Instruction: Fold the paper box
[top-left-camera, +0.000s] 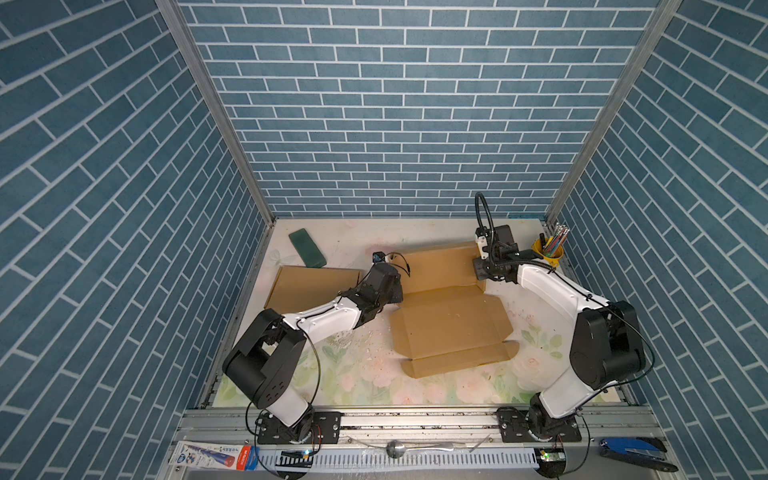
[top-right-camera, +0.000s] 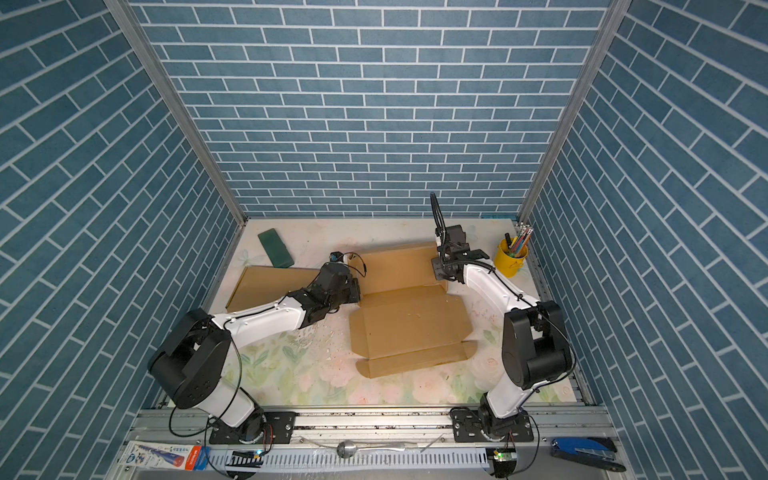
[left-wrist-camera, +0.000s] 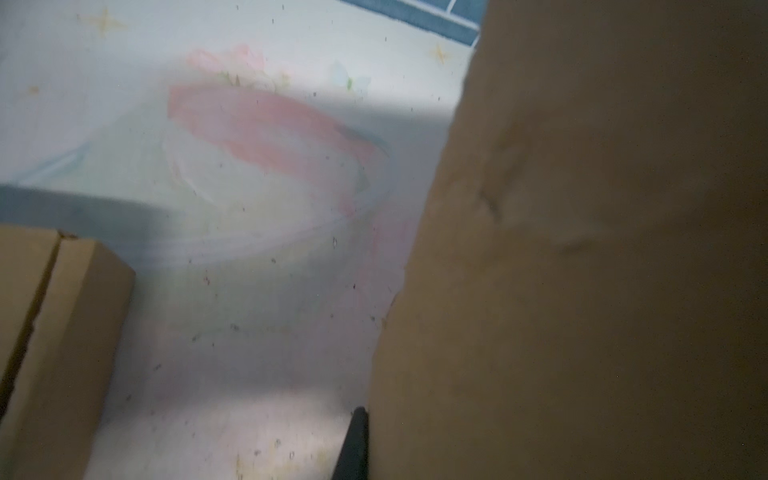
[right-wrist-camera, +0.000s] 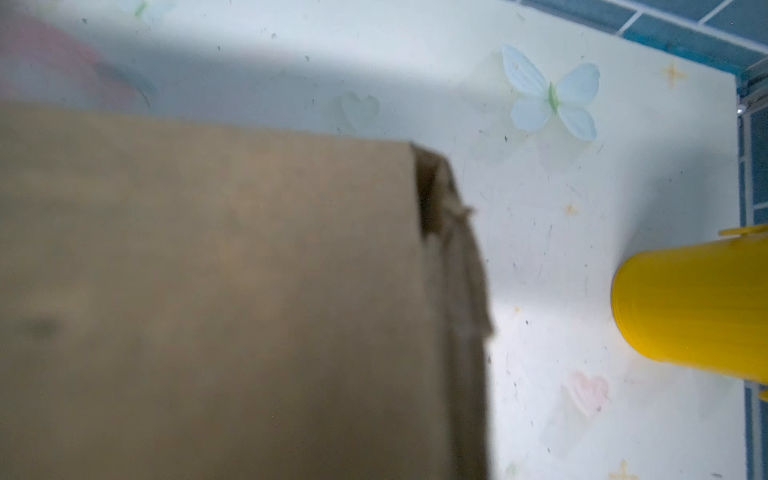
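Paper box (top-left-camera: 451, 328) lies opened out mid-table (top-left-camera: 457, 390), front flaps flat, back panel (top-left-camera: 440, 266) tilted up off the surface. Your left pincer (top-left-camera: 392, 291) is at that panel's left end, clenched. The left wrist view shows one dark finger (left-wrist-camera: 354, 444) against the cardboard edge with the other hidden behind it, so read it as grasping the paper box. Your right pincer (top-left-camera: 482, 272) is at the panel's right end, clenched too. Its fingers show in no view, so you can't tell whether it has cardboard. A second, closed cardboard box (top-left-camera: 311, 286) lies left of the box, partly under the left arm, with a dark green block (top-left-camera: 309, 248) just behind it. The yellow pencil cup (top-left-camera: 548, 253) stands near the right pincer, apart from the box.
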